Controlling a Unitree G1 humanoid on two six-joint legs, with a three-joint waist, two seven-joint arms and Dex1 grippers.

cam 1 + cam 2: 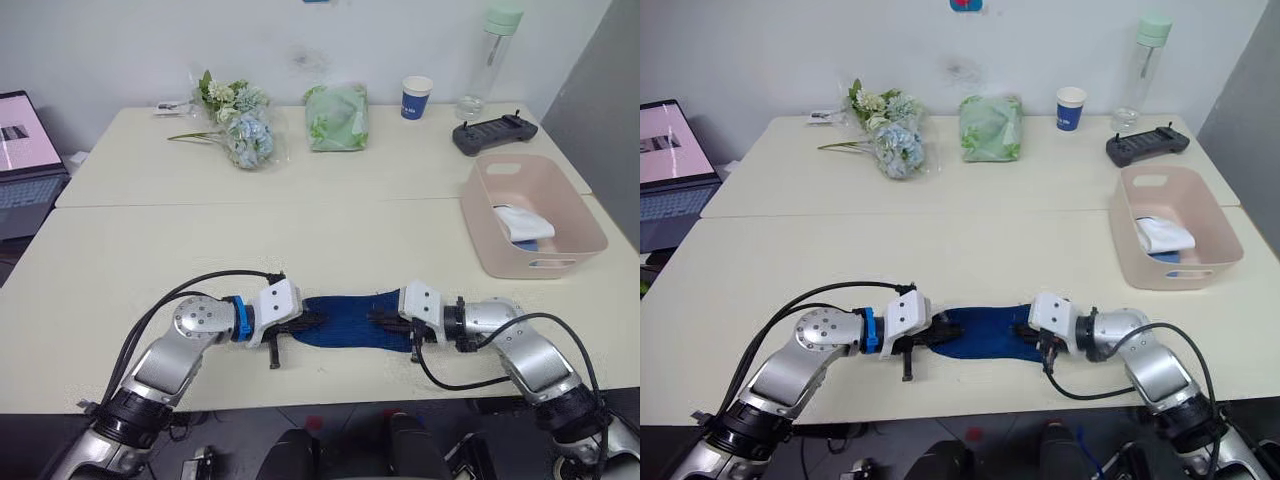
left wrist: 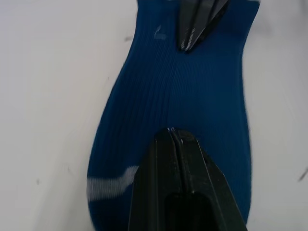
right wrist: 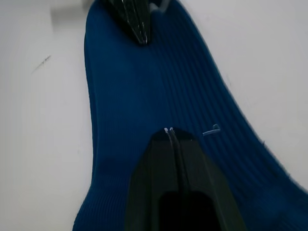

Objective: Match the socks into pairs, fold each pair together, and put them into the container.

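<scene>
Pale pink container (image 1: 560, 248) at the right edge of the cream table (image 1: 200, 240), holding a white sock bundle with dark trim (image 1: 520, 222) lying over something light blue (image 1: 524, 244), of which too little shows to identify it. Navy socks (image 1: 345, 320) stretched flat along the near edge of the table, between the two grippers and well apart from the container; whether one sock or two stacked lies there cannot be told from above. Left gripper (image 1: 300, 322) resting on the left end of the navy fabric, its two black fingers (image 2: 169, 144) pressed together with their tips against the ribbed cloth near a pale stripe (image 2: 111, 182). Right gripper (image 1: 385, 318) resting on the opposite end, fingers (image 3: 169, 137) likewise closed to a narrow point on the fabric; whether either pair of tips pinches the cloth or merely presses on it cannot be told. Along the far side of the table: a bunch of artificial flowers (image 1: 240, 125), a pale green cloth bundle (image 1: 337, 116), a blue paper cup (image 1: 416, 97), a clear bottle with a green cap (image 1: 490, 60) and a dark handheld controller (image 1: 494, 133). An open laptop (image 1: 25, 150) stands at far left.
</scene>
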